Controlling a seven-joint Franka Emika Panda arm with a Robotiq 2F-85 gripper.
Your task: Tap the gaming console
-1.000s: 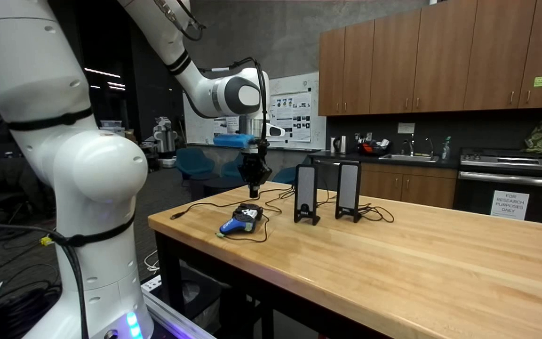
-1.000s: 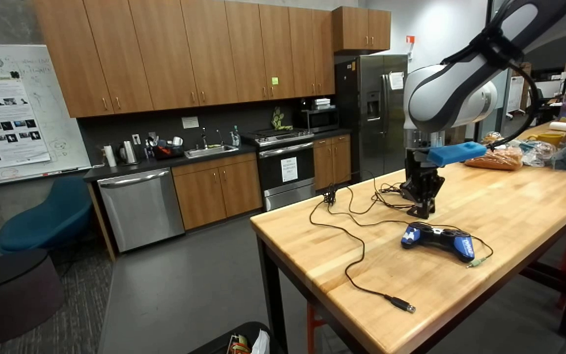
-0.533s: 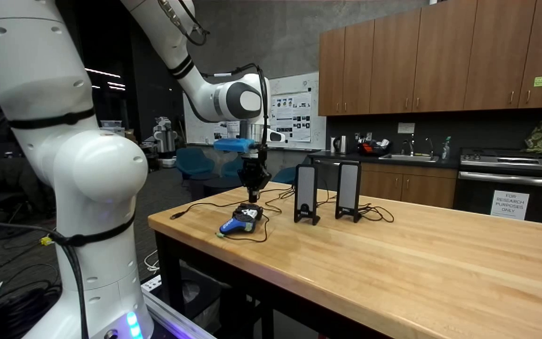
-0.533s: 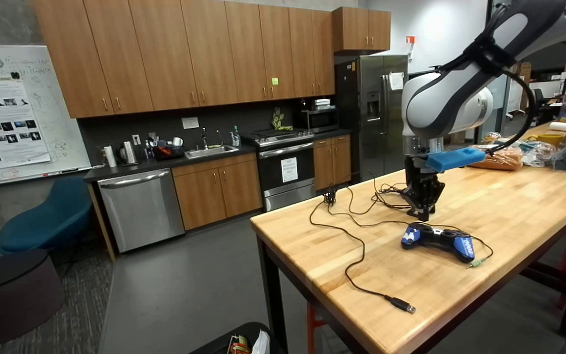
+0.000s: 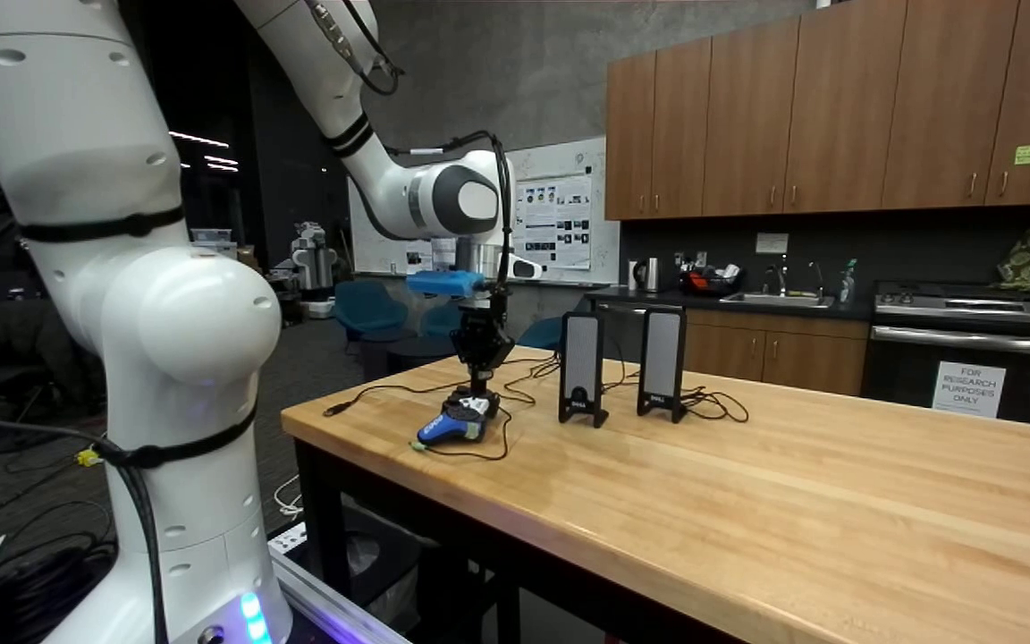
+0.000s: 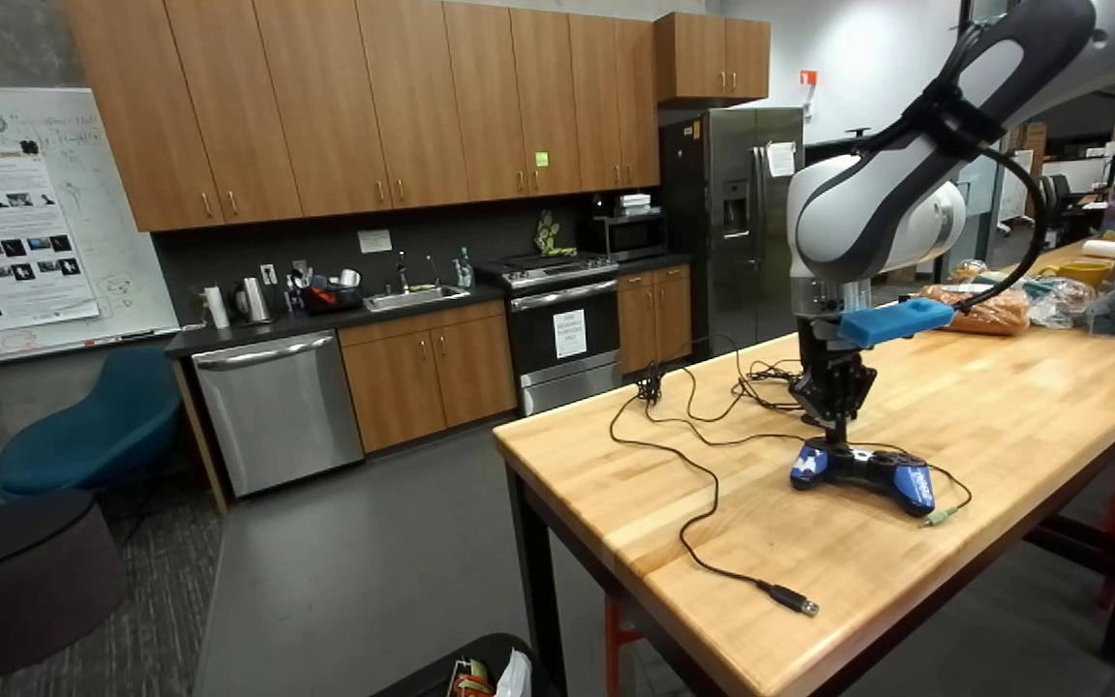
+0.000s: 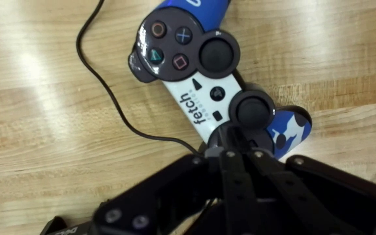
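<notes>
The gaming console is a game controller with blue grips and a dark and white middle. It lies flat on the wooden table in both exterior views and in the wrist view. My gripper points straight down over the half of it away from the round, cross, triangle and square buttons. In the wrist view my gripper has its fingers together with nothing between them. The fingertips hide part of the direction-pad side. They reach the controller's top face and seem to touch it.
Two upright black speakers stand beside the controller. Thin black cables run over the table, one ending in a USB plug. Bags lie at the table's far end. The table edge is near the controller.
My gripper has moved down, from above the controller onto its top face, staying shut. The controller and speakers have not moved.
</notes>
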